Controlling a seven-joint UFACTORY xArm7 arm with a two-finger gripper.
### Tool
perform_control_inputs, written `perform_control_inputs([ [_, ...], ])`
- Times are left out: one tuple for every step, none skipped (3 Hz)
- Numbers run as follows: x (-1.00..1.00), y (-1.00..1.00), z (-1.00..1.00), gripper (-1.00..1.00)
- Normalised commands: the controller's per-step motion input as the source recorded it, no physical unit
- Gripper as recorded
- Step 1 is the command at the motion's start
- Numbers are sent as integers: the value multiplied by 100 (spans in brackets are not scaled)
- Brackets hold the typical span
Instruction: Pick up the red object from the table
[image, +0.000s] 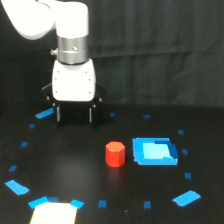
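The red object (115, 153) is a small bright red stubby block with a faceted top. It stands upright on the black table (75, 160), just left of a blue rectangular tray (154, 151). My gripper (74, 115) hangs from the white arm, behind and to the exterior view's left of the red object, well apart from it. Its two dark fingers (58, 113) point down with a wide gap between them and hold nothing.
Small blue tape marks ring the table, with larger blue scraps at the front left (16, 187), front right (186, 198) and back left (44, 113). A pale sheet (54, 214) lies at the front edge. A dark curtain backs the scene.
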Motion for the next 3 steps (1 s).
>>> perform_control_inputs([
  [100, -100, -21, 100],
  [52, -100, -16, 100],
  [49, -100, -18, 90],
])
